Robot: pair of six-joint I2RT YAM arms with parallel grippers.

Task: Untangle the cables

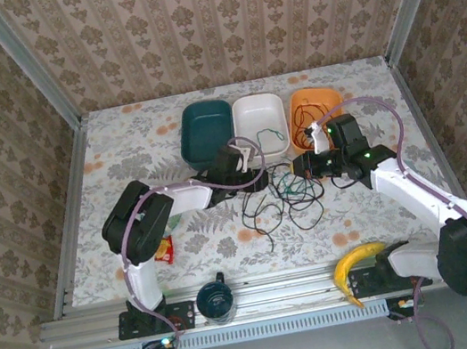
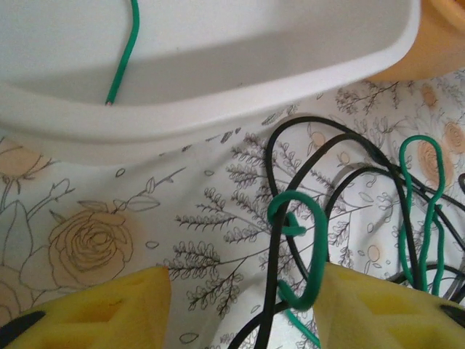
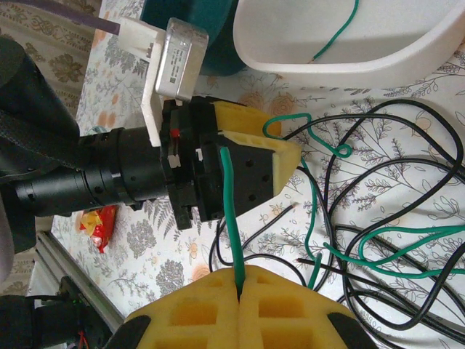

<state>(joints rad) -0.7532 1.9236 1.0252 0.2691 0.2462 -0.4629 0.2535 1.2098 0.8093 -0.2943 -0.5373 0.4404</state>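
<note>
green cable (image 2: pixel 320 243) and black cable (image 2: pixel 270 163) are showing smooth, semi-gloss plastic jackets. white tub (image 2: pixel 218 123) is looking smooth, matt plastic. left gripper (image 2: pixel 243 294) fingers (image 2: pixel 109 309) are showing matt yellow plastic. tablecloth (image 2: pixel 109 240) is looking matt, printed. frame rail (image 1: pixel 265 300) is reading as ribbed bare metal.

The white bin (image 1: pixel 244 105) is plain, with a teal bin (image 1: pixel 208 134) to its left and an orange bin (image 1: pixel 328 96) to its right. In front of it lie black cables (image 1: pixel 259 215) and a green cable (image 3: pixel 392 251). The tablecloth (image 1: pixel 138 146) is white, printed with grey leaves and pale orange roses. The left gripper (image 2: pixel 243 313) and right gripper (image 3: pixel 240 283) have yellow pads. A hose (image 3: pixel 94 22) is purple. Well in front of the white bin are a yellow banana (image 1: pixel 357 261), a dark teal mug (image 1: pixel 214 301) and a red-and-yellow packet (image 1: pixel 164 250). The walls (image 1: pixel 216 24) have beige damask wallpaper.
</note>
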